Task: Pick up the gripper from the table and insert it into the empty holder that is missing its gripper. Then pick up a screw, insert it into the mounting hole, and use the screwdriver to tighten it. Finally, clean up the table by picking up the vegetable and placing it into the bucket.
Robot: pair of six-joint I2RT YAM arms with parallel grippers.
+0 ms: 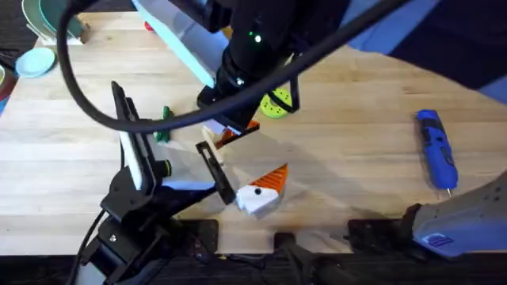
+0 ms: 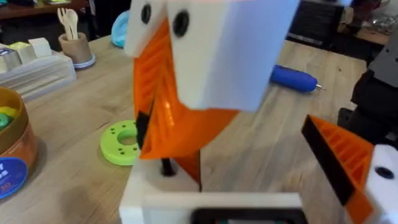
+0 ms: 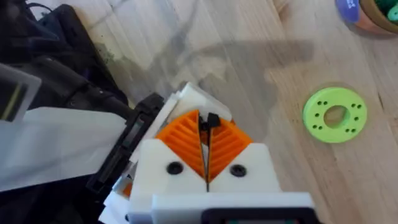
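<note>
Right gripper (image 3: 207, 134), jaws nearly shut, pinching small dark screw (image 3: 211, 119) over holder (image 3: 199, 96). Likely hazard: tilted entry, dropping screw onto surface (image 3: 280, 56) toward green disc (image 3: 334, 114), three o'clock.

my own right arm (image 1: 253, 47) rises dark and blurred under the overhead camera, covering the table's far middle and half of the lime-green disc (image 1: 275, 105). the bucket (image 2: 12, 149) is cut off at my left wrist view's edge. whatever small dark thing my right gripper (image 3: 206, 134) pinches between its orange pads is too small to name. the vegetable (image 1: 164, 123) sits just beside my left arm.
</note>
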